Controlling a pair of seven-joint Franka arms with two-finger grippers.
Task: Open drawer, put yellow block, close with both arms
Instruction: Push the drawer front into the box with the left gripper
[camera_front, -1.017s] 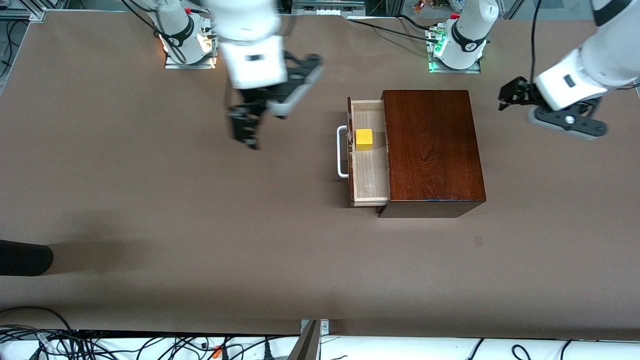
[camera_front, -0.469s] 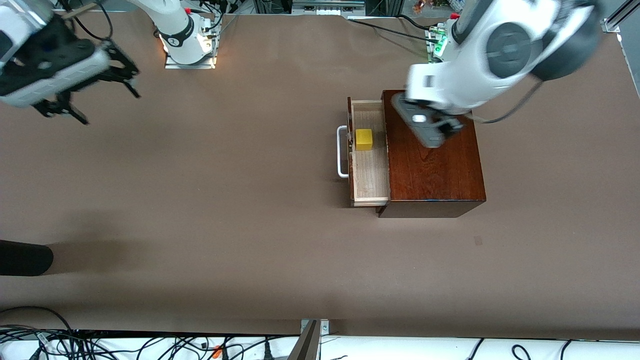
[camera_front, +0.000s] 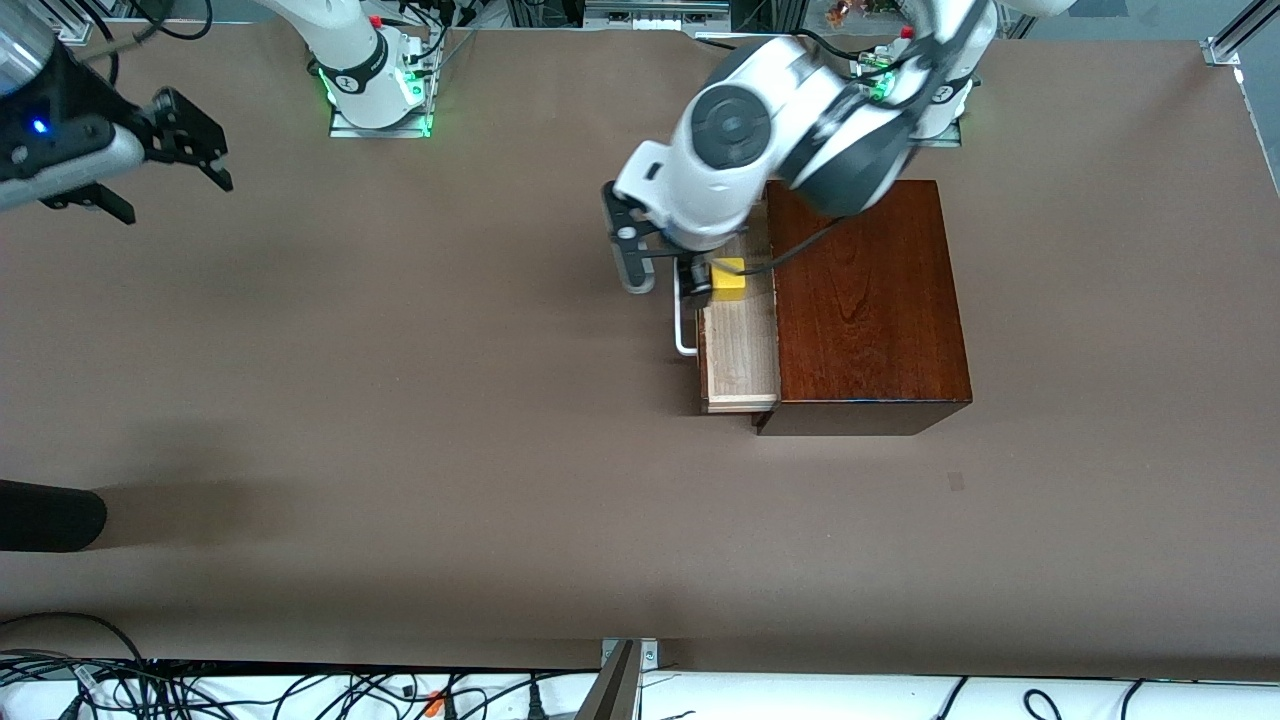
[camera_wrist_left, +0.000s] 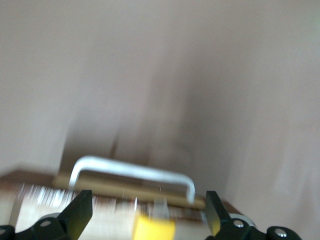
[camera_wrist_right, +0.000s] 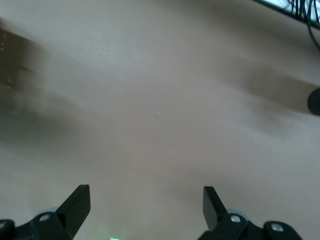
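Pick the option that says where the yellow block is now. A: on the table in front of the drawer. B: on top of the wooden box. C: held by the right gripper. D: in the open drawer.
D: the yellow block sits in the drawer, which is pulled out, with the left gripper over it.

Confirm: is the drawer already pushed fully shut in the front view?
No. The drawer stands out from the wooden box, its pale tray showing with the yellow block inside.
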